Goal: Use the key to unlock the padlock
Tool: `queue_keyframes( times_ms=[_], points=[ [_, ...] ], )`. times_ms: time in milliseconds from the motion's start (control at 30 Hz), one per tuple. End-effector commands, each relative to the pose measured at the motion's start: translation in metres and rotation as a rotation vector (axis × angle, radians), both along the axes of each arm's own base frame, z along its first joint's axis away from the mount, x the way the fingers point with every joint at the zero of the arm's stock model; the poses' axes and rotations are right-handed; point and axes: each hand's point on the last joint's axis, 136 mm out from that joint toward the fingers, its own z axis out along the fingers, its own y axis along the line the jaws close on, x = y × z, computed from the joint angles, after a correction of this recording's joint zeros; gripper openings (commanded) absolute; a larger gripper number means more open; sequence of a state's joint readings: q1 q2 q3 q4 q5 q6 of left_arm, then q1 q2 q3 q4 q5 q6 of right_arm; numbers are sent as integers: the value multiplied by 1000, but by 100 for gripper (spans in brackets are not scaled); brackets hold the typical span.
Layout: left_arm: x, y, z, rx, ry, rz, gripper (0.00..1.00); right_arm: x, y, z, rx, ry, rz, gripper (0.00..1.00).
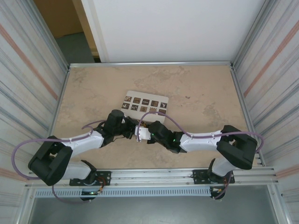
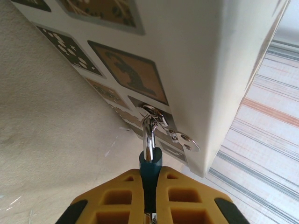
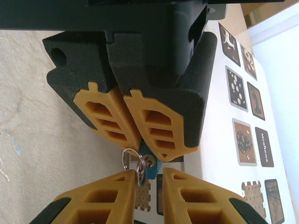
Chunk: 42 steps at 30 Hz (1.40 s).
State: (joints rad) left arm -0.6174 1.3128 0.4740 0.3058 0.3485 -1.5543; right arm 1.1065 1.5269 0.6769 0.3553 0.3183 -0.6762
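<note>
The tiny teal padlock is clamped between the yellow fingers of my left gripper, which is shut on it. Its silver shackle points toward the white box, with a flat silver key-like piece beside it. In the right wrist view the padlock pokes out below the left gripper, keyhole end toward the camera. A key ring with a small key hangs at that keyhole; whether the key is seated I cannot tell. My right gripper is open, jaws narrowly apart, its left finger touching the ring.
A white box with brown patterned squares lies on the beige table, just beyond both grippers. Striped walls enclose the table left and right. A metal rail runs along the near edge by the arm bases.
</note>
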Motion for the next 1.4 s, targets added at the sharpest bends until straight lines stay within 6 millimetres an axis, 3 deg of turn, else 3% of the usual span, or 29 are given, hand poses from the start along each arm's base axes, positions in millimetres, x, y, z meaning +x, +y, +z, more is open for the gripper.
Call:
queue_keyframes(
  times_ms=[0, 367, 733, 1000, 1367],
  points=[
    [8, -13, 25, -70, -60, -19, 0, 7, 8, 11, 53, -3, -30, 20],
    [8, -13, 25, -73, -59, -18, 0, 9, 9, 4, 66, 15, -54, 11],
    [6, -13, 23, -71, -56, -18, 0, 17, 8, 11, 176, 63, -162, 0],
    [4, -13, 22, -70, -55, -17, 0, 20, 5, 23, 377, 151, -260, 0],
    [-5, -16, 12, -53, -36, -16, 0, 24, 1, 44, 751, 420, -370, 0]
  ],
)
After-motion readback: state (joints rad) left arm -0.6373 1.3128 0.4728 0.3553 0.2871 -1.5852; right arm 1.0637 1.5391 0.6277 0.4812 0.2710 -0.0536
